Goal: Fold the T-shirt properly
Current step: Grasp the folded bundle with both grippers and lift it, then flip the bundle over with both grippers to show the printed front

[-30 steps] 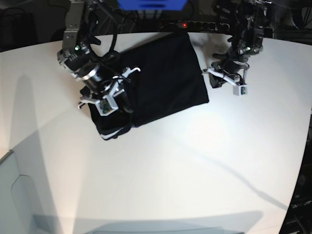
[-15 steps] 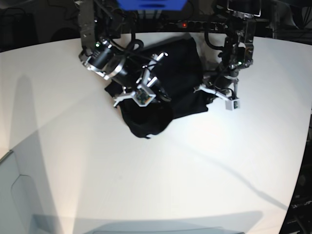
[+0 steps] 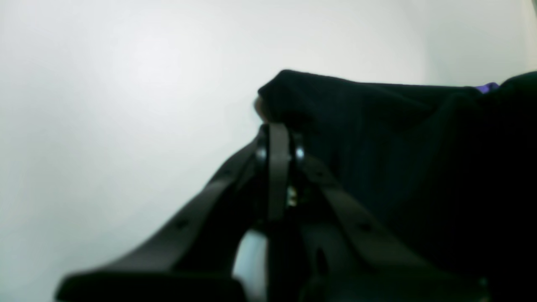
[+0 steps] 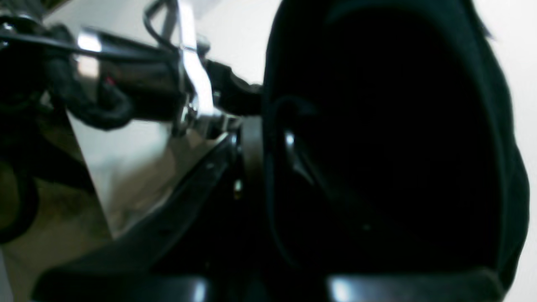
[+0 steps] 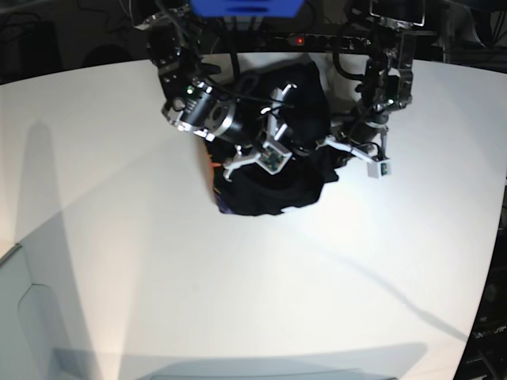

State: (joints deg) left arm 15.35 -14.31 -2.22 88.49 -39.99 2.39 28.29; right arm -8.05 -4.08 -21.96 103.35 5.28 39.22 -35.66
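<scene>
The black T-shirt [image 5: 297, 170] lies bunched at the back middle of the white table [image 5: 238, 269]. A bit of orange and purple print shows at its left edge [image 5: 214, 166]. My right gripper [image 5: 276, 149] hovers over the shirt, shut on a lifted fold of it. In the right wrist view the black cloth [image 4: 377, 147] drapes beside the shut fingers [image 4: 251, 138]. My left gripper [image 5: 346, 149] is at the shirt's right edge. In the left wrist view its fingers [image 3: 277, 138] are shut on a shirt corner [image 3: 289, 96], and purple print [image 3: 486, 87] peeks out at the right.
A blue box [image 5: 245, 6] and a power strip with a red light [image 5: 299, 39] sit behind the table's back edge. A grey panel [image 5: 24, 317] stands at the lower left. Cables hang around both arms.
My right gripper has carried the shirt's left part up and to the right, over the rest of the shirt. My left gripper has moved in to the shirt's right edge and stayed there.
</scene>
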